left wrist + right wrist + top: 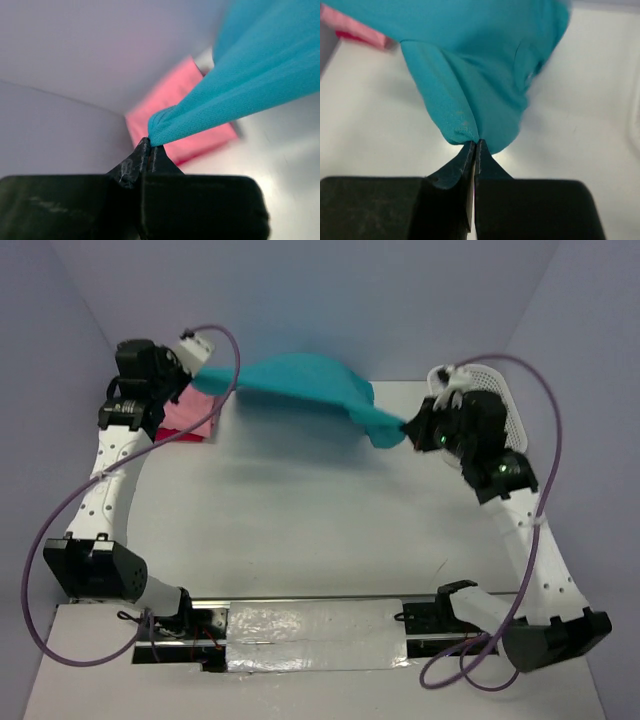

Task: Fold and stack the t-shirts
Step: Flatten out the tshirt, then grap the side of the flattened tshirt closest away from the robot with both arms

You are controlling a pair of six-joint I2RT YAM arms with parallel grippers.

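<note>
A teal-blue t-shirt (300, 385) hangs stretched in the air between both arms, above the back of the table. My left gripper (196, 380) is shut on its left end; in the left wrist view the cloth (235, 95) runs out of the closed jaws of that gripper (150, 144). On the right end my right gripper (408, 426) is shut, with the bunched cloth (470, 75) pinched at the tips of the gripper (475, 143). A folded salmon pink t-shirt (190, 416) lies at the back left on a crimson red one (203, 435), below the left gripper.
A white lattice basket (505, 400) stands at the back right behind the right arm. The pink fold (175, 105) sits in the corner where the side wall meets the back wall. Purple cables loop off both arms.
</note>
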